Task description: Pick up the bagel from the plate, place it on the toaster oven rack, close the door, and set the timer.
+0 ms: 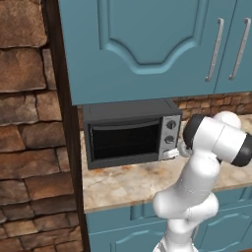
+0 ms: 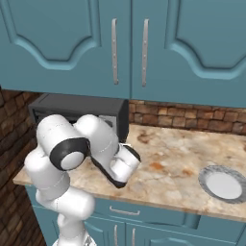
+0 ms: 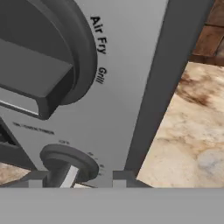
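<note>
Now the toaster oven door is shut and the plate sits bare on the counter, so the timer is the step. In the hand view the gripper has its fingertips apart, flanking the timer knob. Close squarely on the knob's ridge, then rotate smoothly without slipping.

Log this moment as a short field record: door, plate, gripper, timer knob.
door: the door shut on the toaster oven
plate: the plate bare on the counter, right of the oven
gripper: the gripper at the oven's control strip, fingertips either side of the lowest knob; whether it grips, unclear
timer: the timer between the fingertips
</note>
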Available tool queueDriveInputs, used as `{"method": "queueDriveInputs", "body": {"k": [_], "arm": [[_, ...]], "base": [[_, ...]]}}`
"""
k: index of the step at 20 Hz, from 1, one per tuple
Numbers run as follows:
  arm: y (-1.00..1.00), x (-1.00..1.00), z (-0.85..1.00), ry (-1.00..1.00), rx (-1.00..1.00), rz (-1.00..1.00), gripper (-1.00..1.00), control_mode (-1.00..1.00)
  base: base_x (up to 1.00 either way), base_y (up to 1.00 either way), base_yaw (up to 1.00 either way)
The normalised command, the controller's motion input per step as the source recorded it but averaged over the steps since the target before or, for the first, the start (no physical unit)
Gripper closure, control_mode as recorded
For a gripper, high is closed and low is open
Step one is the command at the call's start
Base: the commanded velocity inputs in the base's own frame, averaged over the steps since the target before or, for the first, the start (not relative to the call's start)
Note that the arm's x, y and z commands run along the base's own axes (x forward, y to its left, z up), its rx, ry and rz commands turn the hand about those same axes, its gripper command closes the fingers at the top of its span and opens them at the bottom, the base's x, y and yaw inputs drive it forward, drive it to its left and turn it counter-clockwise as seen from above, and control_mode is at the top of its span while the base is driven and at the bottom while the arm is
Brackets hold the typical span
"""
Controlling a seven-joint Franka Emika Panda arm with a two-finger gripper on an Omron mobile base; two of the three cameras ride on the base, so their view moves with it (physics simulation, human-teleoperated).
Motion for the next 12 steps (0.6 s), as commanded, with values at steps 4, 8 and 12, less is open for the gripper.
{"method": "queueDriveInputs", "body": {"k": [4,8,12], "arm": [[-0.72,-0.01,-0.45,0.03,0.0,-0.16,1.0,-1.0],[-0.51,-0.12,-0.23,0.02,0.0,-0.15,1.0,-1.0],[-0.4,-0.17,0.0,0.01,0.0,-0.15,1.0,-1.0]], "base": [[0.0,0.0,0.0],[0.0,0.0,0.0],[0.0,0.0,0.0]]}}
